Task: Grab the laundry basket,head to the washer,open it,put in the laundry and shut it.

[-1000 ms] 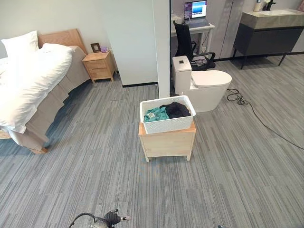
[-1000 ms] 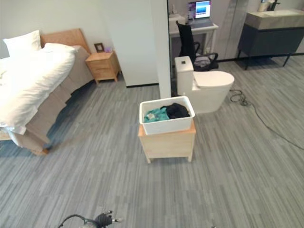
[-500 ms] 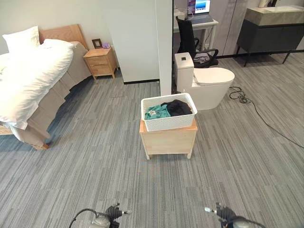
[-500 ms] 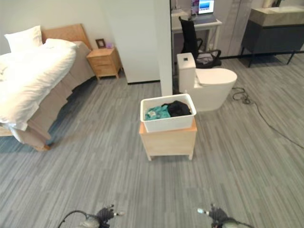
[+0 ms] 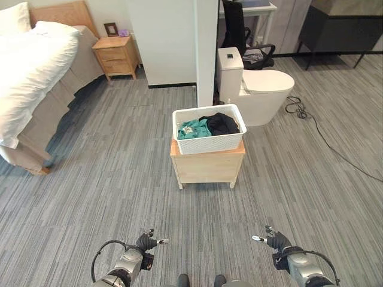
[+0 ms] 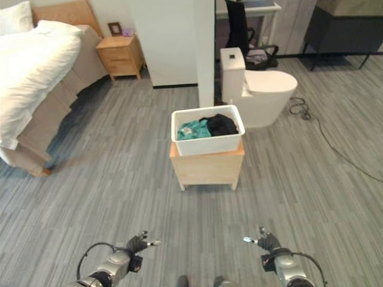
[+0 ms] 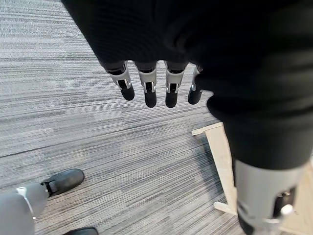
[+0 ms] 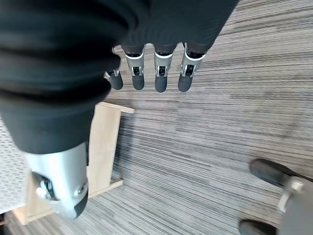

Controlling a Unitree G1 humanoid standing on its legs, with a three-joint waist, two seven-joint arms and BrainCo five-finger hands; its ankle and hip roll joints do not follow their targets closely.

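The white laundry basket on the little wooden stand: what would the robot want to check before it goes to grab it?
1. White perforated plastic laundry basket sits squarely on the low light-wood stand: ok.
2. Teal and black clothes lie inside, nothing hanging over the rim: ok.
3. Left hand open and holding nothing: ok.
4. Right hand open and holding nothing: ok.
5. Hands close enough to take the basket: not ok, grey striped floor lies between them and the stand.
6. Where the washer stands: cannot tell.
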